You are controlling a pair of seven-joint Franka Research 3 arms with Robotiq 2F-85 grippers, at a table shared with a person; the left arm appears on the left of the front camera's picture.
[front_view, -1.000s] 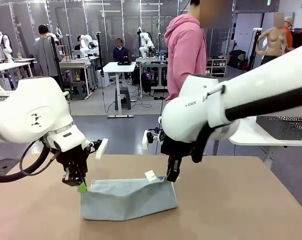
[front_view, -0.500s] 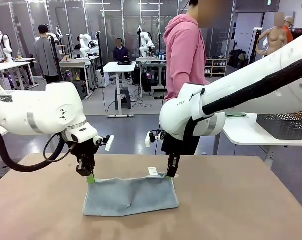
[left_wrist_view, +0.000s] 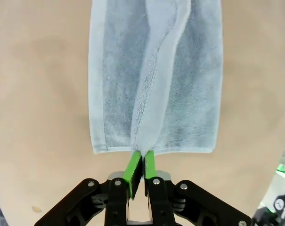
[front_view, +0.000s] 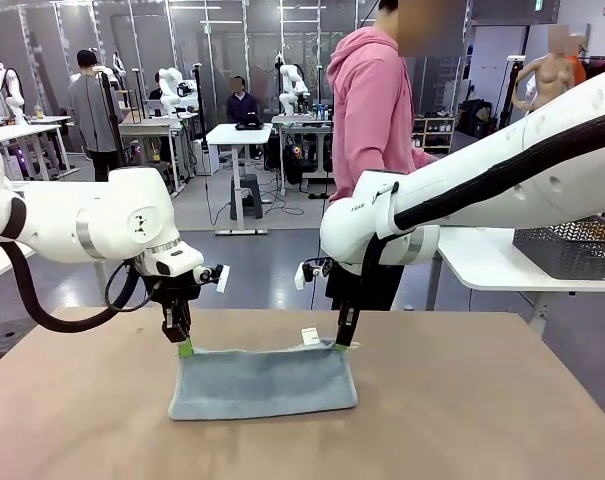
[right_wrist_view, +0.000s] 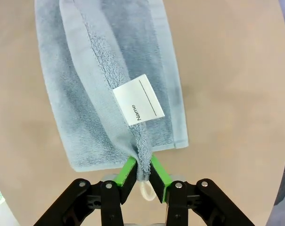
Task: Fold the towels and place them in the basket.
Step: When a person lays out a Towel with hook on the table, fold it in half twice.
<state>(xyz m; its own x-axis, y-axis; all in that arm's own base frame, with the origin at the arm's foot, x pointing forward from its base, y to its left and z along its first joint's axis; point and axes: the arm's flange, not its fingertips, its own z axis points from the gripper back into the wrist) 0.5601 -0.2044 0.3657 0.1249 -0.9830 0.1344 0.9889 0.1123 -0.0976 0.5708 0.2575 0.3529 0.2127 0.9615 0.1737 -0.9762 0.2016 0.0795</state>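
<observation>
Front view: both jaws, clamped on corners of the blue towel (front_view: 262,385), have drawn its edge taut.

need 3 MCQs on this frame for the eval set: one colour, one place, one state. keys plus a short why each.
1. What colour is the towel on the brown table?
A) cream
B) light blue
C) pink

2. Where does the basket stand?
A) on the brown table beside the towel
B) on top of the towel
C) on the white side table at the robot's right

3. How do the left pincer and right pincer stand?
A) both shut on the towel's upper edge
B) both open above it
C) one shut, one open

Key:
1 B, the terry reads pale blue in all three views.
2 C, the mesh basket sits on the white tabletop at picture right.
3 A, each wrist view shows green pads pinching towel cloth.
</observation>
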